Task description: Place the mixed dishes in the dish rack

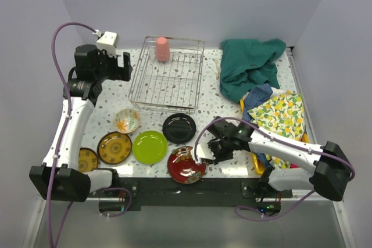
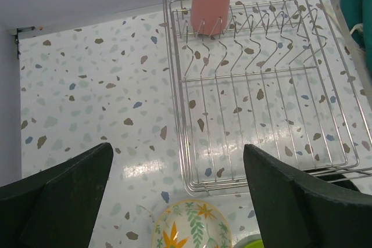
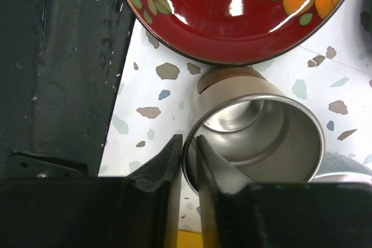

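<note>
Right gripper point(image 3: 187, 155): my jaws seemingly pinch the rim of the steel cup point(image 3: 261, 126).
Left gripper point(image 2: 177, 158): my jaws gape wide.

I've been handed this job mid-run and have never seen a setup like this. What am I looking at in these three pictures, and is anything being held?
You are looking at two robot arms bolted at the near edge of a speckled table. The wide picture comes from a fixed camera above and behind them. The other two come from a camera on each wrist, looking past that arm's own tool.

The left tool is open and empty, hovering over the table beside the dish rack. A pink cup stands in the rack. The right tool pinches the rim of a steel cup next to the red floral plate.

Not yet loaded are a lime-green plate, a black plate, two brown-gold plates and a floral bowl. Cloths lie on the right.
</note>
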Motion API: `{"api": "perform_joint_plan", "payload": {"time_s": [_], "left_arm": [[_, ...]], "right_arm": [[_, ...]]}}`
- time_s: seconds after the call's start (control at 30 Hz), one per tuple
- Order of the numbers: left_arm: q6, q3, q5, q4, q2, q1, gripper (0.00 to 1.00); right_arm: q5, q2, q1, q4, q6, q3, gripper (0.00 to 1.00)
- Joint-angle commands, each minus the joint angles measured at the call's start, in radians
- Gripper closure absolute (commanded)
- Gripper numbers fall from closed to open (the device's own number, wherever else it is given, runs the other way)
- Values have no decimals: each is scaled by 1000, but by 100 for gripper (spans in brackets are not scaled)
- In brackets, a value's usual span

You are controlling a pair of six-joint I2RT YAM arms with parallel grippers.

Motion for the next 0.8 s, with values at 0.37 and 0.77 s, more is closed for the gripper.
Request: {"api": "perform_joint_plan", "payload": {"time_s": [0.37, 0.77], "left_arm": [[-555, -60, 317, 113, 40, 28, 0], [-1207, -141, 667, 564, 216, 90, 0]], "right_arm": [[43, 35, 24, -289, -44, 562, 100], [546, 27, 99, 1314, 19, 134, 100]]}}
